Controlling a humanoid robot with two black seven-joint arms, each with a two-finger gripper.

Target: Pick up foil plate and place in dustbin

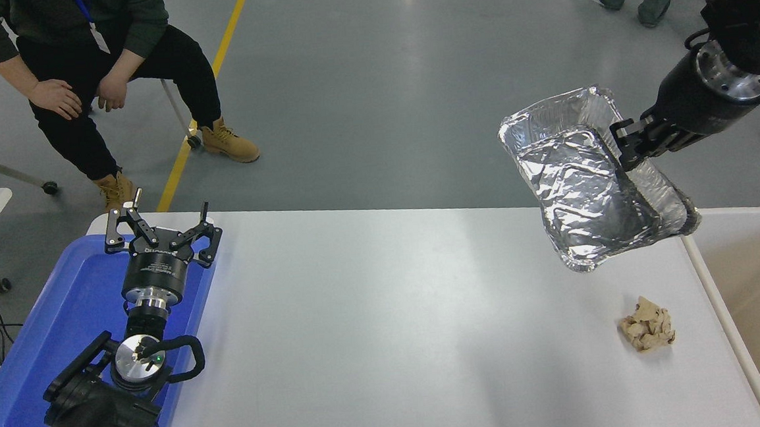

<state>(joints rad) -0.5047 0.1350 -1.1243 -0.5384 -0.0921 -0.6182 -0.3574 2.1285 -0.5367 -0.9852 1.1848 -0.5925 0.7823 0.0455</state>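
Dustbin (746, 270) cut off at the right edge; only its white rim and part of the tan inside show. Right arm also runs out of view at upper right. Right gripper (628, 145) is clamped on the right long rim of the foil plate (583, 184), one finger hidden inside it. Plate hangs tilted in the air above the table's (386, 319) far right corner, beside the bin. Crinkled shiny silver, rounded corners. Crumpled tan paper ball (648, 332) lies below. Left gripper (160, 230) parked over blue tray (51, 339), fingers spread.
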